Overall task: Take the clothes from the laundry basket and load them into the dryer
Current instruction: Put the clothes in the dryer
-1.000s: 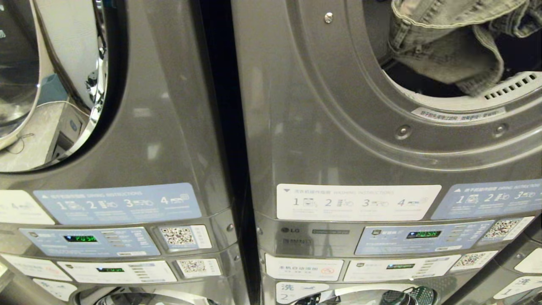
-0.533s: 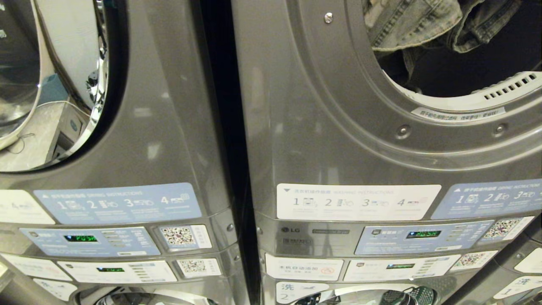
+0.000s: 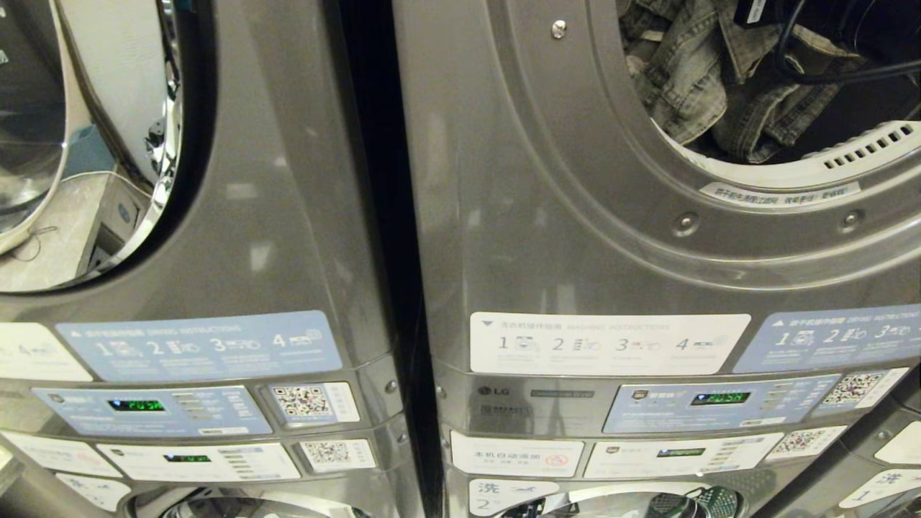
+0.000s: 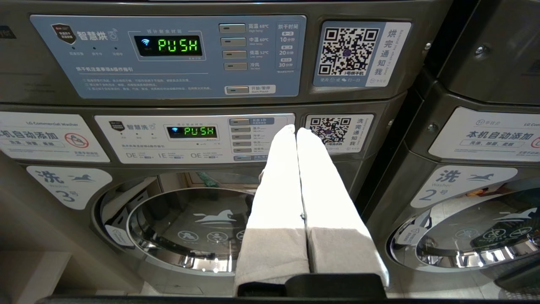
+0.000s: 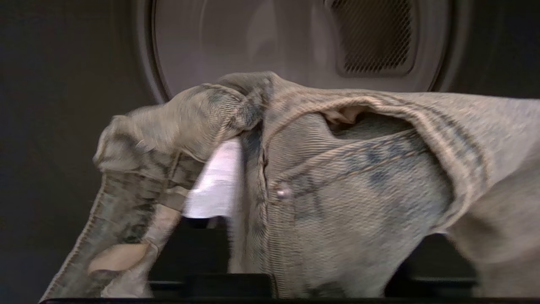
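A washed-out denim garment [image 3: 691, 79] lies bunched inside the dryer's round opening [image 3: 763, 173] at the top right of the head view. My right arm [image 3: 856, 25], black with a cable, reaches into that opening above it. In the right wrist view the denim [image 5: 358, 177] drapes over my right gripper [image 5: 274, 147]. One white finger [image 5: 215, 181] stands off to the side, so the jaws are apart. The drum's back wall [image 5: 261, 38] is beyond. My left gripper [image 4: 296, 128] is shut and empty in front of a washer panel. The laundry basket shows only as a green perforated patch [image 3: 701, 502] in the lower door glass.
Two grey stacked machines stand side by side with a dark gap [image 3: 381, 216] between them. The left dryer's door [image 3: 108, 144] is closed. Control panels [image 3: 712, 403] with green displays run below, and washer doors [image 4: 190, 223] lie under those.
The denim went from hanging over the opening's lip to deeper in the drum, then lower, draped over my right gripper. My right arm came into the head view at the top right.
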